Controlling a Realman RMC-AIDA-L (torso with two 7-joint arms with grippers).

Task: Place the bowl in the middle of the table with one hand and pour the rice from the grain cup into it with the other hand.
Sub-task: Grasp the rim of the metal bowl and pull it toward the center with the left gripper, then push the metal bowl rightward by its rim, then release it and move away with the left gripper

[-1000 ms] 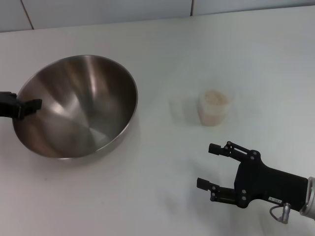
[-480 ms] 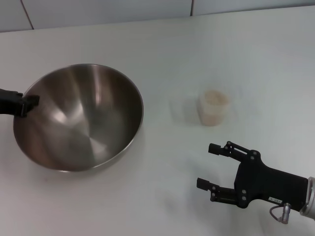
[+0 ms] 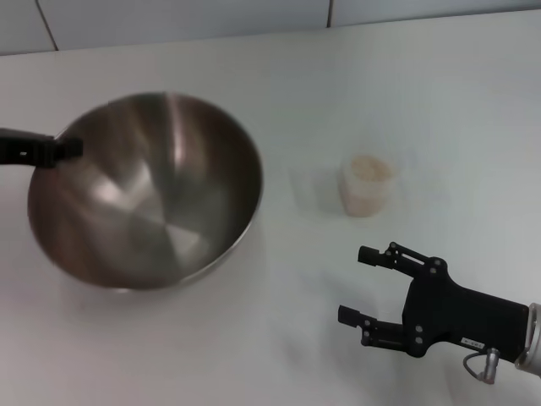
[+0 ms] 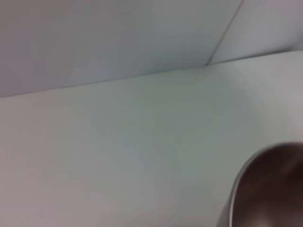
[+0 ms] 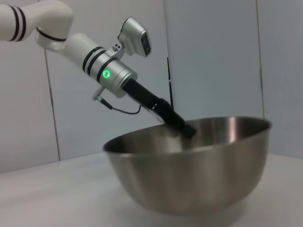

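Head view shows our left gripper (image 3: 66,148) pinched on the far-left rim of the bowl (image 3: 148,190), which sits on the left part of the table (image 3: 279,76), tilted and blurred at its edge, so we judge it is being dragged or carried toward the middle. From the right wrist view the bowl (image 5: 189,165) looks thin-walled, stiff and polished; we expect it to be light for its width but slippery, and a pinch on one side of the rim lets it pivot and rock on its rounded base. We would keep the grip deep over the rim lip and move slowly, since steel on a smooth white surface slides easily.

Our right gripper (image 3: 365,286) hovers low over the near right side of the table, fingers spread wide and holding nothing. The grain cup (image 3: 368,186) stands upright just beyond it, well apart from the bowl, with the rice (image 3: 368,168) filling it close to the brim. We judge the cup to be light and soft-walled: squeezing hard could buckle it and spill grains. A gentle grasp around its middle, below the rim, should suit the pour.
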